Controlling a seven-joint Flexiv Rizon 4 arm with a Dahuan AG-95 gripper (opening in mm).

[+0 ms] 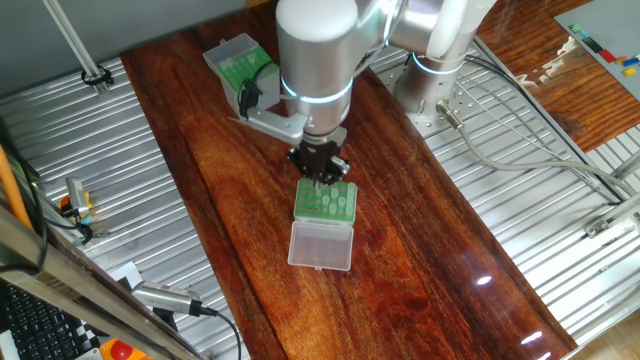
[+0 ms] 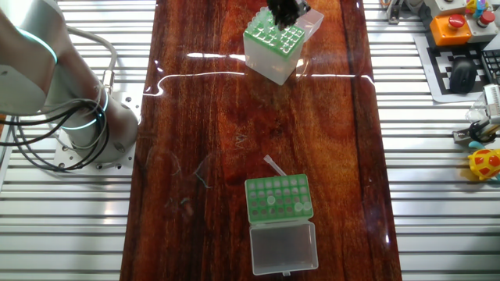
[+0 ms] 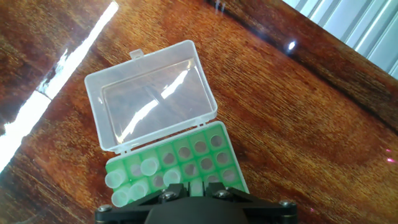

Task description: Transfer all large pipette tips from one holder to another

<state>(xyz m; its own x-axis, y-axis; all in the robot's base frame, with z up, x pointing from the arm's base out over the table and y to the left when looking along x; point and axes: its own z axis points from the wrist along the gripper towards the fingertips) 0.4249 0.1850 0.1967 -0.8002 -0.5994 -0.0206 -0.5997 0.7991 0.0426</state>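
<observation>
Two tip holders sit well apart on the dark wooden table, with the gripper hanging directly over one translucent box. In that fixed view the box shows only its green perforated top and its clear lid, which is folded open towards the camera. The arm hides part of the tall green-topped rack at the far end.

The other fixed view, shot from the opposite end, shows the box's whitish side wall and so its height. It also shows that rack laid out in full, with its own clear lid hinged open from its top edge. At least two large pipette tips show pale in that rack's holes, and most of the other holes look dark. A lone loose tip lies on the table just beyond the rack, seen from nowhere else.

Only the hand view looks straight down into the box under the gripper. About five tips are clustered in one corner of the green insert, their wide ends up, while the remaining visible holes show only pale bottoms. The black gripper body cuts off the lower edge of that view. A pale shape sits at its centre, but whether the nearly closed fingers hold a tip cannot be told from any view.
</observation>
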